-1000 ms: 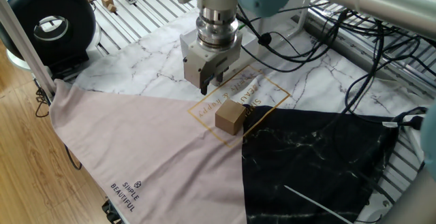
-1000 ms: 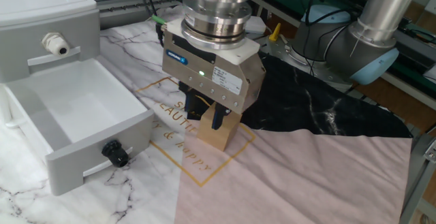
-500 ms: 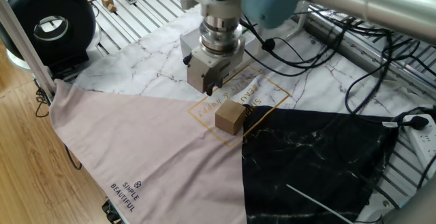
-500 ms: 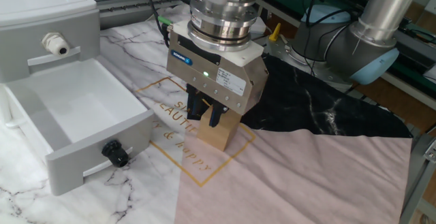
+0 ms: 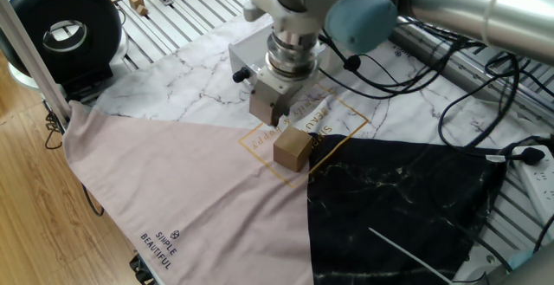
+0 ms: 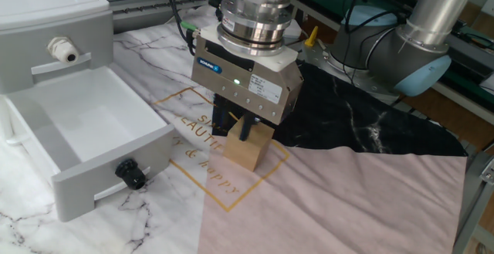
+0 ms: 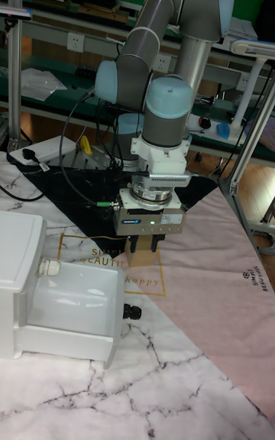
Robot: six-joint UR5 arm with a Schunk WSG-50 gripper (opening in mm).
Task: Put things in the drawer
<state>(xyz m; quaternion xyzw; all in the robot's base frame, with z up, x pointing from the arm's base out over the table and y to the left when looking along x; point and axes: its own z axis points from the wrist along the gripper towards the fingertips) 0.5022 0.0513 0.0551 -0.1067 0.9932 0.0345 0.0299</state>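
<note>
One small tan cube (image 5: 293, 149) sits on a soft cloth mat (image 5: 173, 190) in one fixed view. The cube has flat sides and looks like wood or cardboard. The mat has a pink part, a black marble part and a white marble part with gold letters. The gripper (image 5: 273, 120) hangs just above the far left side of the cube, pointing down. From here I cannot tell how wide its jaws are. A round black machine (image 5: 61, 30) stands far to the left.

In the other fixed view, the gripper (image 6: 235, 125) is a square metal block with a little green light. Its two dark fingers (image 6: 245, 128) are apart, just over the top of the cube (image 6: 248, 148), and they hold nothing. To the left is the drawer (image 6: 81, 134), a smooth white box pulled out, with a round black knob (image 6: 131, 174) on its front. It belongs to a white cabinet (image 6: 46, 22).

In the tall fixed view, the grey arm (image 7: 164, 43) bends down from the back. The gripper (image 7: 147, 242) hides only the top part of the cube (image 7: 139, 258). The drawer (image 7: 72, 314) is near and to the left, close beside the cube.
</note>
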